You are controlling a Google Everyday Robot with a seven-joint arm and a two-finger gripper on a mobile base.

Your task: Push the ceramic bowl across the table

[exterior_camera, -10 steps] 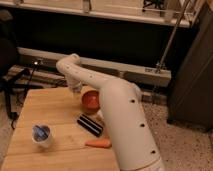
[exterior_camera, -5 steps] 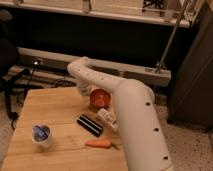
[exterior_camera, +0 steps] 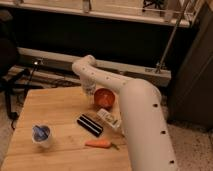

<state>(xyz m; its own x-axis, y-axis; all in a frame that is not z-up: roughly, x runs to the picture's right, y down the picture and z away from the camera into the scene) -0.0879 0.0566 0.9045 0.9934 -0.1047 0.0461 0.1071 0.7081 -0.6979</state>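
Note:
The ceramic bowl (exterior_camera: 104, 98) is small, round, glossy orange-red. It sits near the far right edge of the light wooden table (exterior_camera: 50, 110). My white arm reaches in from the lower right and bends over the table's far side. The gripper (exterior_camera: 90, 91) hangs down just left of the bowl, close against its rim.
A white cup with blue contents (exterior_camera: 41, 135) stands at the front left. A black striped block (exterior_camera: 90, 125) and a white packet (exterior_camera: 109, 118) lie in front of the bowl. An orange carrot (exterior_camera: 98, 144) lies near the front edge. A dark chair (exterior_camera: 7, 65) stands left of the table.
The arm has swung to the right along the table's far side, and the gripper has moved with it. The bowl has shifted right, toward the table's edge.

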